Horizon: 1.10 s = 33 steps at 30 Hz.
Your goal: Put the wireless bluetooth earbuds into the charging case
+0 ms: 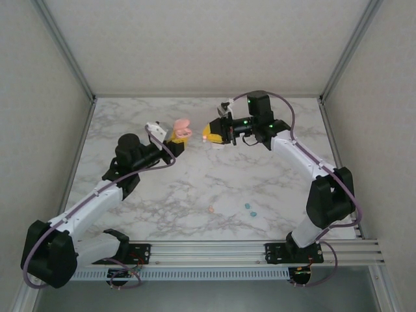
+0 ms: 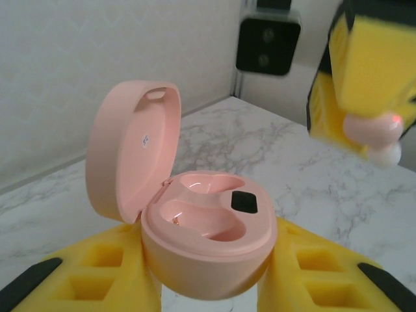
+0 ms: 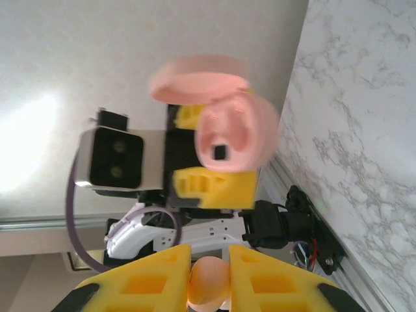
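Left wrist view: the left tool (image 2: 211, 281) clamps a smooth, rounded pink charging case (image 2: 208, 234), lid open. The right tool (image 3: 209, 257) pinches a glossy bean-shaped pink-orange earbud (image 3: 208, 283).

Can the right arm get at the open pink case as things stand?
Probably yes. The left gripper holds the case up and open, its inside turned toward the right gripper, which is shut on a pink earbud. Nothing stands between them.
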Available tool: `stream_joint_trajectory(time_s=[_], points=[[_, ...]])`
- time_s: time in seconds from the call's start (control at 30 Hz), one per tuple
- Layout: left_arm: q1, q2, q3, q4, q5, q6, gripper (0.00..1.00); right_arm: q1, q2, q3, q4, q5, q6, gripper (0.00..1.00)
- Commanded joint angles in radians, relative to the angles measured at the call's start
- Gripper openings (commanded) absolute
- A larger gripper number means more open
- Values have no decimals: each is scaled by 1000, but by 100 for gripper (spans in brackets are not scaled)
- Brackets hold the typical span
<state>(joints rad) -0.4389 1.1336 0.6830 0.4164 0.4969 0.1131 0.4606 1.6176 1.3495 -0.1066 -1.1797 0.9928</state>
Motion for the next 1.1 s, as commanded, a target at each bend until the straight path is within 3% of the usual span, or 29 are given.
stream_joint_trajectory(time_s=[0.0,0.5,0.77,1.07], points=[[-34,31,58,25,30,77,22,-5,-43,25,68,31,62,20],[-108,141,150,41,50,157,21,25,-77,0,106,179,54,20],[-112,150,151,81,64,123,21,53,-91,-11,121,261,29,20],[-112,166,156,118,74,63,21,76,-105,7,7,333,-78,20]])
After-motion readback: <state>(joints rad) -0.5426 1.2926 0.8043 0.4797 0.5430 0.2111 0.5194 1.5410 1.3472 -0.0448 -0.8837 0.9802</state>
